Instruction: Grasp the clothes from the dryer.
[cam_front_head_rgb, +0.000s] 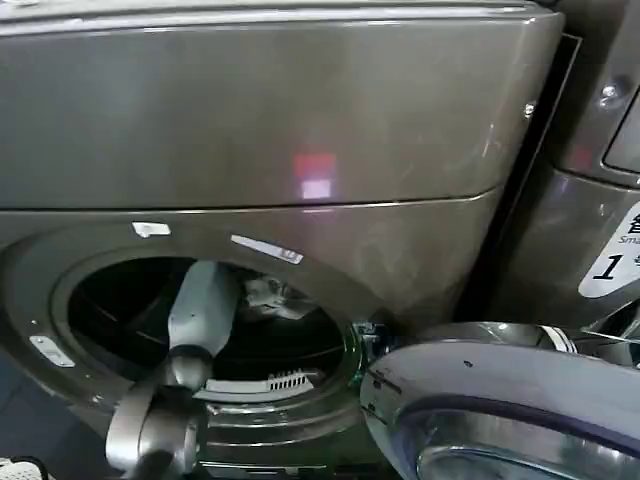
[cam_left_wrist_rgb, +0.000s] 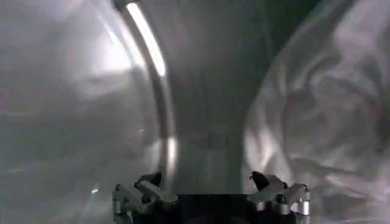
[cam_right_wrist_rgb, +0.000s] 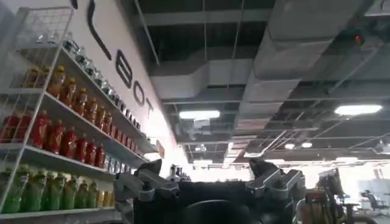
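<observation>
1. Nearest the head camera sits the open grey-rimmed round glass door (cam_front_head_rgb: 510, 410), swung out low on the right, with the left arm's grey elbow joint beside it.
2. The left tool (cam_left_wrist_rgb: 210, 198) is reached into the drum of the large bronze-grey front-loading dryer (cam_front_head_rgb: 260, 130); in the left wrist view its two metal fingers (cam_left_wrist_rgb: 143, 193) stand spread, with nothing between them.
3. Beyond that tool, the small bundle of whitish-grey wrinkly clothes (cam_left_wrist_rgb: 323, 115) lies off to one side of the line between the fingers, against the drum wall. In the head view the bundle (cam_front_head_rgb: 268, 294) shows past the forearm, deep in the porthole.
4. The step in hand looks like the approach to the grasp. To do it well, I judge the tool should swing toward the bundle until a thick fold lies between the fingers, then push in before closing, so it pinches cloth and not the smooth drum wall.
5. The risk is catching only a thin edge, which could slip on withdrawal past the door rim.
6. The right tool (cam_right_wrist_rgb: 210, 182) is parked pointing up toward the ceiling beside a shelf of bottled drinks (cam_right_wrist_rgb: 55, 140), fingers spread and empty.
</observation>
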